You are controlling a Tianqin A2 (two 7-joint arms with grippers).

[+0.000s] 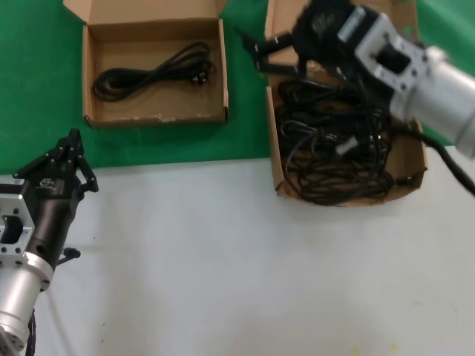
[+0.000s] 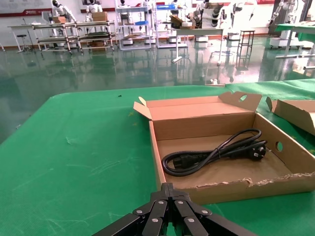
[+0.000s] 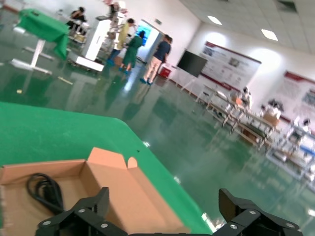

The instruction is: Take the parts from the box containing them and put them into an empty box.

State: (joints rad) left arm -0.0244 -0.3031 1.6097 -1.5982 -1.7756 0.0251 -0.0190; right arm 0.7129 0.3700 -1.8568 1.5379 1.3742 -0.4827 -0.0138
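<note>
scene: a head view looks down on a tabletop (image 1: 185, 252), white nearest the robot and covered in green cloth farther back; two open cardboard boxes sit side by side across that divide.
receiving box: the smaller box (image 1: 89, 81) lies on the green cloth toward the robot's left, with low walls and a frayed front rim. it is no longer bare inside.
done: one cord (image 1: 152, 72), black and loosely coiled with a plug at one end, lies flat on the floor of the smaller box; the left wrist view shows it clearly (image 2: 216, 152).
left to do: the larger box (image 1: 276, 159), toward the robot's right, holds a tangled heap of black cords (image 1: 334, 152). how many are in the heap cannot be counted, but it looks like several, so most of the task seems to remain.
right gripper: the right gripper (image 1: 263, 50) hangs above the far end of the larger box, over the heap. in the right wrist view its jaws stand wide apart with nothing between them (image 3: 165, 211).
left gripper: the left gripper (image 1: 70, 152) waits low at the robot's left, at the edge of the green cloth, just in front of the smaller box; its jaws are pressed together and hold nothing (image 2: 170, 211).
stage, as a judgement: the right arm looks placed to fetch a further cord.
</note>
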